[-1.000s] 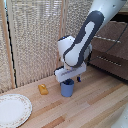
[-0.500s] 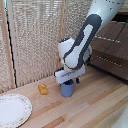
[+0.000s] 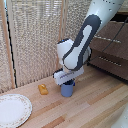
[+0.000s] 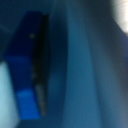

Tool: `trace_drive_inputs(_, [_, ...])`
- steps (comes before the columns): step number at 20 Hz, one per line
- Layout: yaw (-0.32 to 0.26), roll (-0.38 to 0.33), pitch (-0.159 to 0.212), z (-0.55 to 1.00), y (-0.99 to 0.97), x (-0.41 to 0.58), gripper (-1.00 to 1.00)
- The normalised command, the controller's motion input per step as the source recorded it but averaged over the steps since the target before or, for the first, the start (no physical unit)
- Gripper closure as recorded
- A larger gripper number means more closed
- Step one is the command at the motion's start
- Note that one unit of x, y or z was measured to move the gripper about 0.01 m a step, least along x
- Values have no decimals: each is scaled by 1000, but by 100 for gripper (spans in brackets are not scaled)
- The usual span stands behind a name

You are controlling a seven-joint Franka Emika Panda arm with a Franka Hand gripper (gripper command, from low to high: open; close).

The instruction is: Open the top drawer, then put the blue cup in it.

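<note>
While my claw [image 3: 67,81] sits low over the cup [image 3: 67,90] on the table [image 3: 95,107], grip state I cannot tell, wrist view only blurred blue, plate [image 3: 12,109] well apart.

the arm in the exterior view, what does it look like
The arm has glossy white rounded shells with dark grey to black sections along the links and joints. The white wrist block carries the gripper, whose fingers are hidden. No cables or markings can be made out.
</note>
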Motion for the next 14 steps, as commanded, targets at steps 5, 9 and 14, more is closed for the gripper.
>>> trace_drive_inputs(5, [-241,-11,-72,379,351,-114,100])
trace_drive_inputs(9, [-273,-13,-81,837,290,2,100])
trace_drive_inputs(14, [-288,-39,-71,869,242,0,100])
